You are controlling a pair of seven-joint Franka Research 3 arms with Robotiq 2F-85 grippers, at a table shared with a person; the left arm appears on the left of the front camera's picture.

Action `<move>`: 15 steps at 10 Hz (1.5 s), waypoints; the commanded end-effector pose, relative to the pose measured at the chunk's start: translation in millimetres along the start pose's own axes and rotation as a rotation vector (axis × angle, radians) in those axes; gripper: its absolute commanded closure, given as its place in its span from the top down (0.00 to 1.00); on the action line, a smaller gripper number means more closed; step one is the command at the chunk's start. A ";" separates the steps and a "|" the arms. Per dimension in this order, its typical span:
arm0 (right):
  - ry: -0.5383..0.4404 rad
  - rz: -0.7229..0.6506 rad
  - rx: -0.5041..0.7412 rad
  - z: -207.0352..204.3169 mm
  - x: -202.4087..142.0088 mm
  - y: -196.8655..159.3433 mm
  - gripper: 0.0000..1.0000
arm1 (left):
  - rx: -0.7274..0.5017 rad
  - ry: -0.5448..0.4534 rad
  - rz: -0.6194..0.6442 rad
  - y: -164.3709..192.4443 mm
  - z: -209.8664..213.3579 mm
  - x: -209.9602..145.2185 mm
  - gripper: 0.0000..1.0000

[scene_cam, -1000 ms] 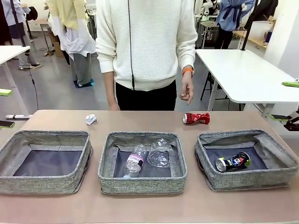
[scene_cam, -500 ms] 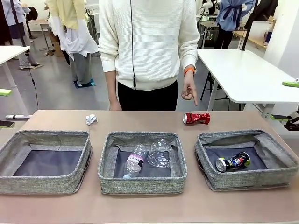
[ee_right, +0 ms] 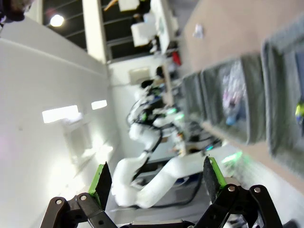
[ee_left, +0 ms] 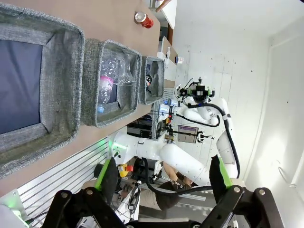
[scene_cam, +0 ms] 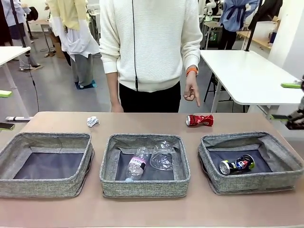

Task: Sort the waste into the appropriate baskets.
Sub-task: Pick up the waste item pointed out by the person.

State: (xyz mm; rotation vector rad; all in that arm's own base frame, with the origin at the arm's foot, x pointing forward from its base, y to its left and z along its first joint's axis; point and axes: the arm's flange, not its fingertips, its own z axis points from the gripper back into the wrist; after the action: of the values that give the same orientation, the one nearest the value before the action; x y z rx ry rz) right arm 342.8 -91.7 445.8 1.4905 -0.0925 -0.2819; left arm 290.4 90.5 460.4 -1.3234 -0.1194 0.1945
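Three grey baskets stand in a row. The left basket point(scene_cam: 47, 142) holds nothing. A clear bottle point(scene_cam: 136, 165) and a clear cup point(scene_cam: 163, 156) lie in the middle basket point(scene_cam: 142, 187). The right basket point(scene_cam: 251, 183) holds a dark blue-silver can point(scene_cam: 236, 165). Behind the baskets, a crushed red can point(scene_cam: 199, 120) and a white paper ball point(scene_cam: 92, 121) lie on the table. The person's hand point(scene_cam: 192, 92) points down at the red can. My left gripper point(scene_cam: 5, 110) is open at the left edge, and my right gripper point(scene_cam: 288, 101) is open at the right edge, both off the table.
The person in a white sweater stands at the far side. From the left wrist, my open left gripper point(ee_left: 161, 175) looks along the baskets' row point(ee_left: 61, 71) to the red can point(ee_left: 144, 20). The right wrist view is blurred behind its open gripper point(ee_right: 156, 180).
The person's hand has uncurled and now points a finger down at the red can. My right gripper has shifted slightly at the right edge. The waste has not moved.
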 end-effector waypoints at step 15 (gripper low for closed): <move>0.926 1.617 -0.813 -231.0 135.9 -4.6 1.00 | -0.014 -0.008 -0.016 -0.6 1.7 1.1 1.00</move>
State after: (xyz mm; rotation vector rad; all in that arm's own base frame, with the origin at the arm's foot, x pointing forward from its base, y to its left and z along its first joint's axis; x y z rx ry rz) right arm 509.8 106.1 385.6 0.4080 -0.3631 1.2760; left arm 291.0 91.7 459.8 -1.3247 -0.1187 0.1979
